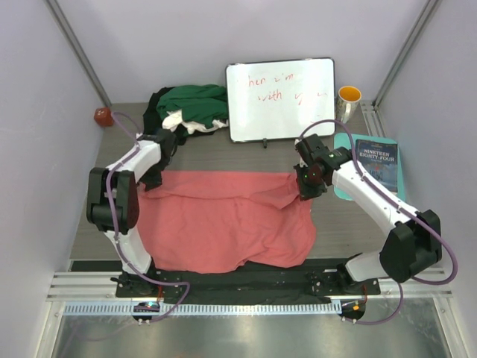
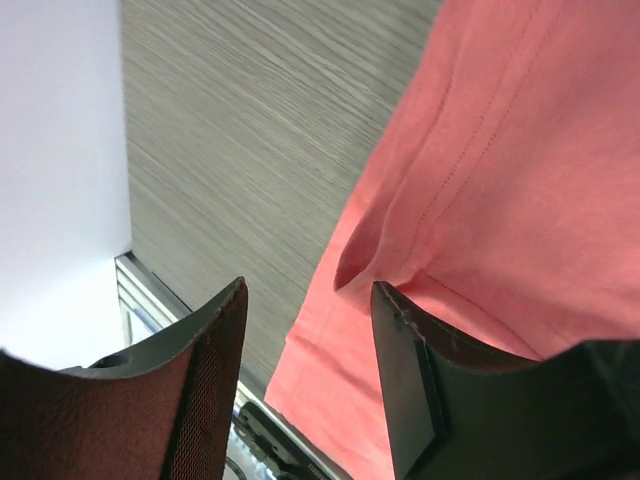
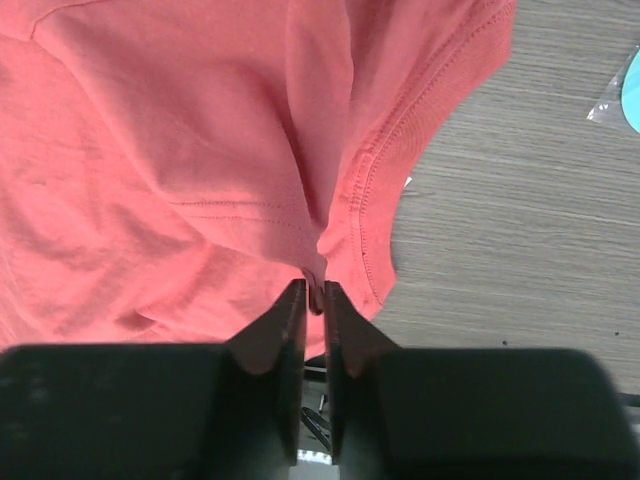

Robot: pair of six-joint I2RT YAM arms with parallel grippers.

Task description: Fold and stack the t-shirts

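Note:
A salmon-pink t-shirt lies spread on the wooden table, its near edge hanging over the front. My left gripper hovers at the shirt's far left corner. In the left wrist view this gripper is open, with the pink t-shirt lying below its right finger and nothing held. My right gripper is at the far right corner. In the right wrist view its jaws stand almost together, pinching a small fold of the pink t-shirt. A dark green t-shirt, a white one and a black one lie piled at the back left.
A white board with red writing leans at the back centre. A yellow-rimmed mug stands to its right. A book on a teal sheet lies at the right edge. A small red object sits in the back left corner.

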